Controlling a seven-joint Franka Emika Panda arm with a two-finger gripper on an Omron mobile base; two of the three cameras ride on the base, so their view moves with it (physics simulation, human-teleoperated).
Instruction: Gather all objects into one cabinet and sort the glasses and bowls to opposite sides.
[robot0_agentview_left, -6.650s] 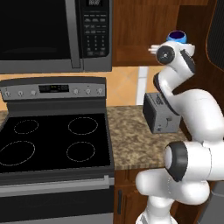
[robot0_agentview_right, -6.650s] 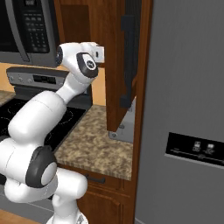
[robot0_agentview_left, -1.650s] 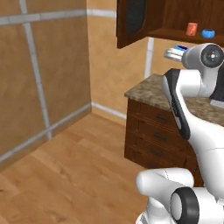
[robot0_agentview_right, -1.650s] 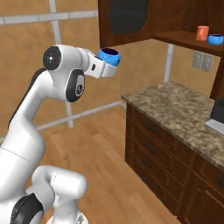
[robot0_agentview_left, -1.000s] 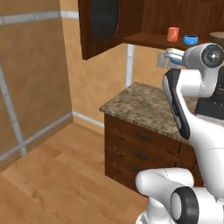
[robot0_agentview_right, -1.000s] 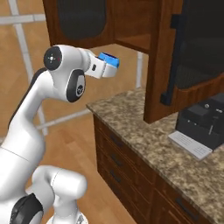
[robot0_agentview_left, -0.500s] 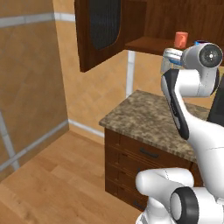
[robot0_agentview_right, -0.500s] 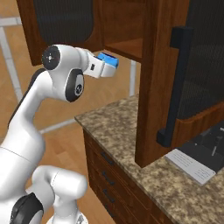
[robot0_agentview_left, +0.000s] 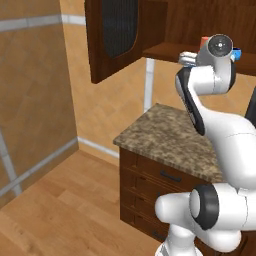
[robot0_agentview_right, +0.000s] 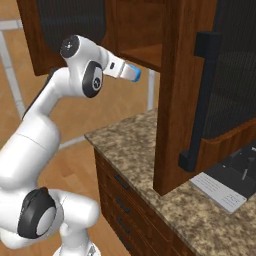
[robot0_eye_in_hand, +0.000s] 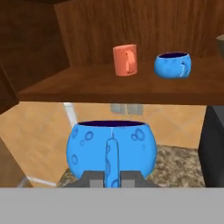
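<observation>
My gripper is shut on the handle of a squat bright-blue cup, held upright in front of the open cabinet and just below its shelf. On that shelf stand an orange-red mug and a second blue cup to its right. From the right base view, the gripper holds the blue cup out toward the cabinet shelf. From the left base view, the hand covers most of the mug.
The cabinet's two mesh-panelled doors stand open: one on the left, the other, with a black handle, close on the right. Below lie a granite counter, drawer units and a dark appliance.
The base has driven, so the whole picture has shifted: the open cabinet and its counter are now closer and more central. The blue cup stays in the shut gripper.
</observation>
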